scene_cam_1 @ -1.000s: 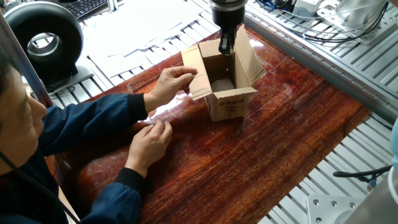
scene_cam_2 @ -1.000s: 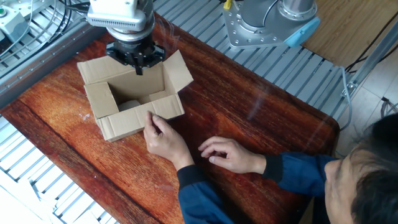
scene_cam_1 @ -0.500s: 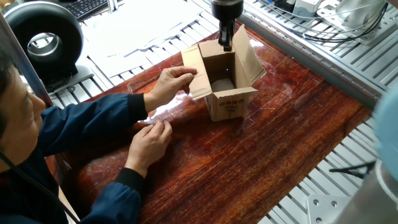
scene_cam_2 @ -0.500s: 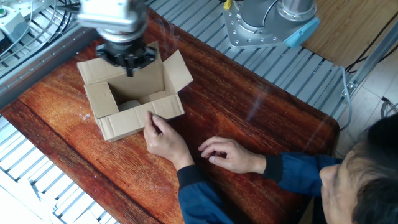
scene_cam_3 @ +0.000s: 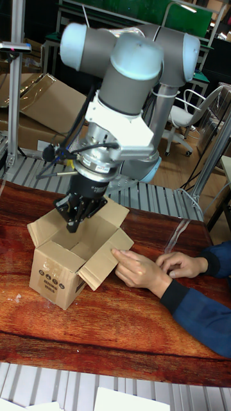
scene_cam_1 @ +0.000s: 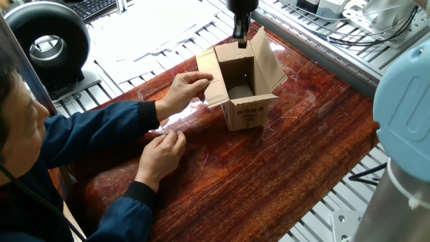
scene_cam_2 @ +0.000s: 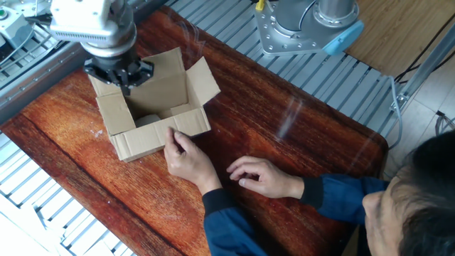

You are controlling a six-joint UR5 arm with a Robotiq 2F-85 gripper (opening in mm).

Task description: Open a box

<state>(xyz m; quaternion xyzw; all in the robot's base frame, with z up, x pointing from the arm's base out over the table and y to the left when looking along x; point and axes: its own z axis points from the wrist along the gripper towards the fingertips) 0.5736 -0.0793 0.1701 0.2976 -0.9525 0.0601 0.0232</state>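
The box (scene_cam_1: 250, 113) stands upright on the wooden table (scene_cam_1: 282, 181) with all its flaps spread outward. It shows as an open carton (scene_cam_2: 167, 92) from above, with black print on its side (scene_cam_3: 54, 279). A pale object lies inside on its floor. My gripper (scene_cam_1: 240, 32) hangs just above the far flap with its fingers together and nothing between them. From above, the gripper (scene_cam_2: 121, 80) sits over the box's back left corner. In the tall fixed view its tips (scene_cam_3: 72, 226) point down into the opening. A person's hand (scene_cam_1: 187, 89) holds the near flap.
The person sits at the table's near side, the second hand (scene_cam_2: 259, 178) resting on the wood. The robot base (scene_cam_2: 313, 25) stands beyond the table on slotted aluminium. A round black device (scene_cam_1: 47, 44) and white papers (scene_cam_1: 154, 30) lie past the table's edge.
My gripper has sunk slightly and drifted toward the back corner flap. The arm's upper link has swung into the right of one fixed view. The box and hands have stayed put.
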